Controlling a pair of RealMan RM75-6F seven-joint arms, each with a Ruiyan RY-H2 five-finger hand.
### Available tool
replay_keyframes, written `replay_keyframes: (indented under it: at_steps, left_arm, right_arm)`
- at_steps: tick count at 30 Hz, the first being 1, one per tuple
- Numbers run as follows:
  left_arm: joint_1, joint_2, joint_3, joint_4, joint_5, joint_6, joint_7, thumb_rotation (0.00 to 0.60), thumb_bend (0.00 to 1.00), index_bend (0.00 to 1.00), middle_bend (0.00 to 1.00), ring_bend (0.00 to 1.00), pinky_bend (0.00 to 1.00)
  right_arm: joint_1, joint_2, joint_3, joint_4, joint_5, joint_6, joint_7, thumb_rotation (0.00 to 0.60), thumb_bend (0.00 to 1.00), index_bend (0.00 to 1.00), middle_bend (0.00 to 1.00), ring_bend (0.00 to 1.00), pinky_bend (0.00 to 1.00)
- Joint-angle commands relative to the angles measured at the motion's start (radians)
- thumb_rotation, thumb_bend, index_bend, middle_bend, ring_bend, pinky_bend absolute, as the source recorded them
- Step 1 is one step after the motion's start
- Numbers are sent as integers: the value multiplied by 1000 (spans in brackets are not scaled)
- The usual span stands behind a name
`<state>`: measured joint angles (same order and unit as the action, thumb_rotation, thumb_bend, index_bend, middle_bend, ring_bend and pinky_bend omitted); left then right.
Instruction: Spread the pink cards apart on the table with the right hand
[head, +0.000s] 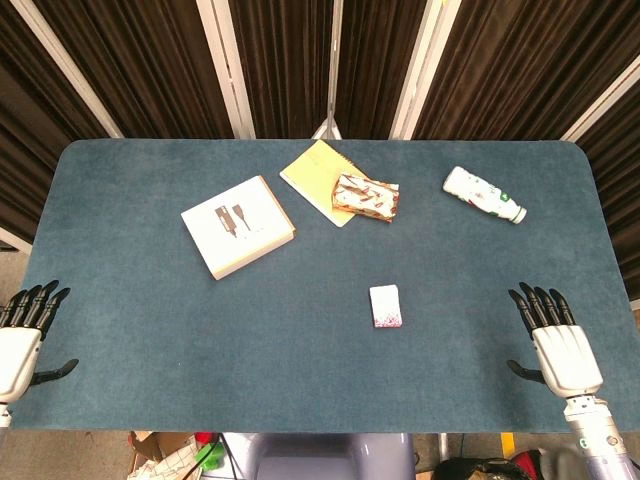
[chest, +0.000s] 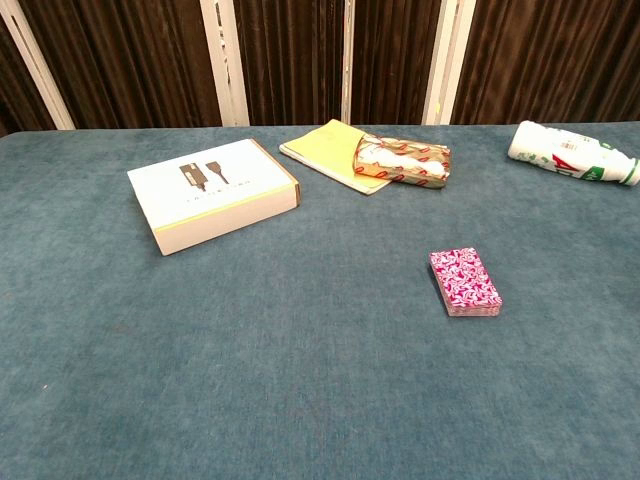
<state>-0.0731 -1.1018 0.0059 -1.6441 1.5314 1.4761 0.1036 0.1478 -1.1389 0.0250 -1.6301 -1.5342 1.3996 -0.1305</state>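
Note:
The pink cards (head: 386, 306) lie in one neat stack near the middle of the blue table, right of centre; the chest view shows the stack (chest: 465, 282) with its patterned pink back up. My right hand (head: 556, 337) hovers above the table's near right edge, fingers apart, holding nothing, well to the right of the stack. At the near left edge my left hand (head: 26, 333) hovers the same way, empty. Neither hand shows in the chest view.
A white box (head: 238, 226) sits left of centre. Behind the cards lie a yellow notepad (head: 316, 176) and a red-patterned packet (head: 365, 197) partly on it. A white bottle (head: 483, 194) lies on its side at the back right.

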Motion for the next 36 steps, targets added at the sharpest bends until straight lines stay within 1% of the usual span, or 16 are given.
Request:
replay_keyframes:
  at_steps: [1,11,21,24,27,33,35,36]
  left_arm:
    - [1,4,2,-2,2,1,-6,600,0,0,0,0,0]
    - [3,12,6,-7,6,0,-10,600,0,0,0,0,0]
    - [0,30,6,-18,-7,-17,-29,600,0,0,0,0,0]
    - [-2,32,6,-18,0,-16,-21,600,0,0,0,0,0]
    - [-3,32,9,-24,2,-20,-23,600,0,0,0,0,0]
    - [-6,36,8,-27,3,-24,-32,600,0,0,0,0,0]
    - [-7,38,8,-27,0,-28,-38,600,0,0,0,0,0]
    - [-7,41,9,-28,-2,-32,-42,600,0,0,0,0,0]
  right_arm:
    - [0,1,0,0,-4,2,0,600,75,0,0,0,0]
    - [4,7,0,-21,5,-12,-14,600,75,0,0,0,0]
    - [29,42,6,-83,8,-53,-14,600,75,0,0,0,0]
    - [63,65,17,-114,13,-101,-25,600,75,0,0,0,0]
    - [112,86,35,-161,43,-180,-41,600,75,0,0,0,0]
    - [245,86,100,-253,174,-373,-110,600,75,0,0,0,0]
    - [295,73,119,-264,241,-441,-154,600,75,26,0,0,0]
    - [328,60,130,-267,295,-480,-194,600,75,54,0,0,0]
